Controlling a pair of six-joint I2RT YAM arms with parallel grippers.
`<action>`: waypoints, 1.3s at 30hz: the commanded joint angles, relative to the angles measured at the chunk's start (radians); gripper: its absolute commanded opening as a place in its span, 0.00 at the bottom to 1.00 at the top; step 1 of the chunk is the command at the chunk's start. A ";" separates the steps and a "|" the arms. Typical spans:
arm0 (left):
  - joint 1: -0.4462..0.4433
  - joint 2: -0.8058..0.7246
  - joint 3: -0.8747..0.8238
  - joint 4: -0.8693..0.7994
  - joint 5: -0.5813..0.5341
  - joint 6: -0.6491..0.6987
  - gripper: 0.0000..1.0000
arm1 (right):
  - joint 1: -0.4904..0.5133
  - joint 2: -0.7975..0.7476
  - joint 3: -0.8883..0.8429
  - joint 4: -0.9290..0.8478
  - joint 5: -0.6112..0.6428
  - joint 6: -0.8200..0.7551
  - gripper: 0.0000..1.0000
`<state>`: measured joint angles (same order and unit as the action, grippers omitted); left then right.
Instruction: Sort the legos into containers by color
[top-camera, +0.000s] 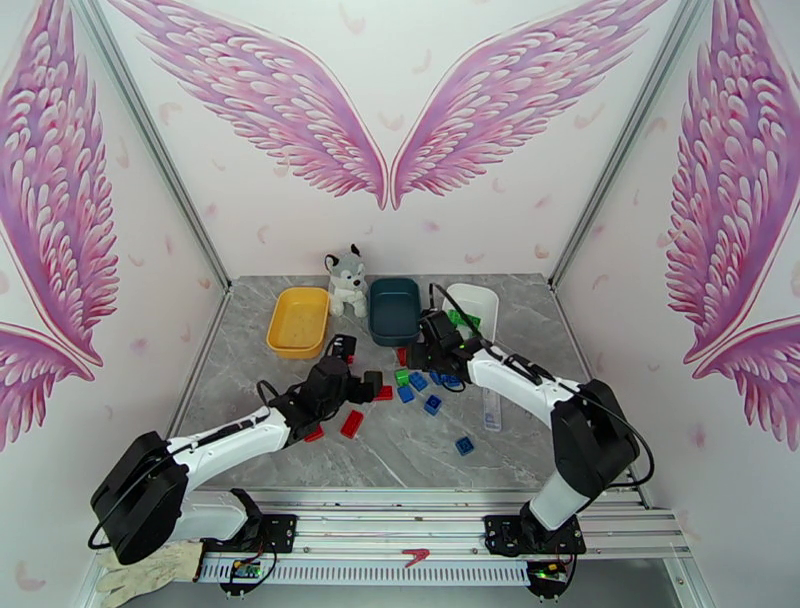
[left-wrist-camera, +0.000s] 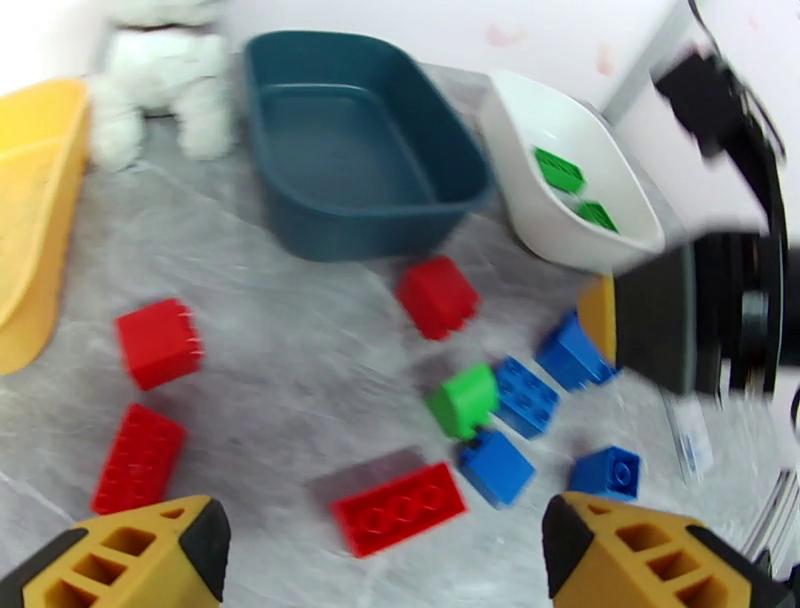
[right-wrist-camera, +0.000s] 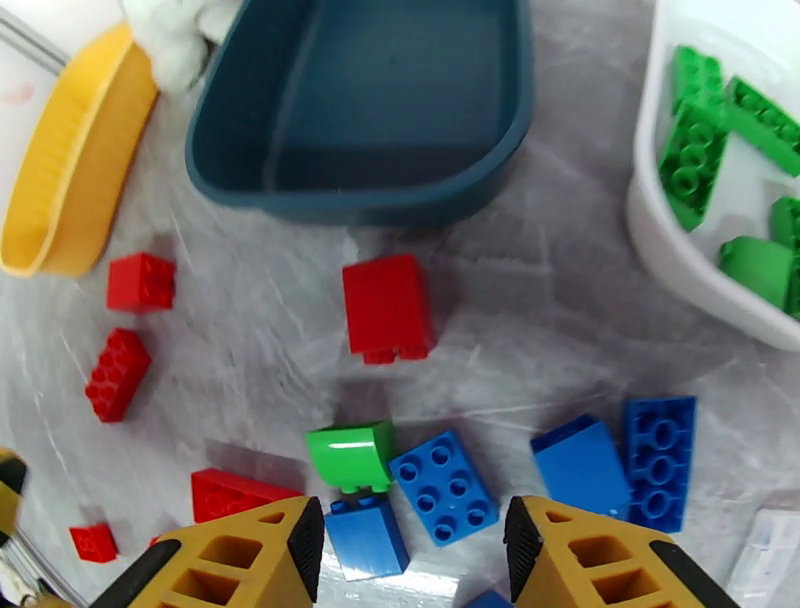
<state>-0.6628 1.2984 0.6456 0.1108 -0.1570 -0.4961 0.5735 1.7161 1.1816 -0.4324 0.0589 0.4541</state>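
Red, green and blue legos lie scattered on the grey table in front of three trays: yellow (top-camera: 298, 320), teal (top-camera: 394, 308) and white (top-camera: 470, 308). The white tray (right-wrist-camera: 690, 270) holds several green bricks (right-wrist-camera: 695, 140); the teal tray (right-wrist-camera: 360, 200) has nothing in it. My right gripper (right-wrist-camera: 412, 540) hangs open just above a green brick (right-wrist-camera: 351, 455) and a blue brick (right-wrist-camera: 442, 487). A red brick (right-wrist-camera: 387, 305) lies beyond them. My left gripper (left-wrist-camera: 385, 560) is open, low over a long red brick (left-wrist-camera: 400, 507), with more red bricks (left-wrist-camera: 158, 342) to its left.
A husky plush (top-camera: 346, 280) sits between the yellow and teal trays at the back. A small clear packet (top-camera: 490, 408) lies right of the bricks. One blue brick (top-camera: 465, 445) lies apart, nearer the front. The two grippers are close together over the pile.
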 joint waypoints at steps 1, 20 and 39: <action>0.060 -0.063 -0.052 0.025 0.043 -0.063 0.88 | 0.035 0.071 0.065 -0.029 -0.014 -0.029 0.54; 0.141 -0.073 -0.094 0.064 0.120 -0.124 0.91 | 0.081 0.236 0.172 -0.070 0.066 -0.058 0.55; 0.144 -0.065 -0.094 0.071 0.138 -0.130 0.91 | 0.084 0.237 0.175 -0.065 0.077 -0.055 0.31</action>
<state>-0.5240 1.2251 0.5571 0.1707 -0.0368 -0.6250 0.6510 1.9804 1.3506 -0.4831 0.1173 0.3965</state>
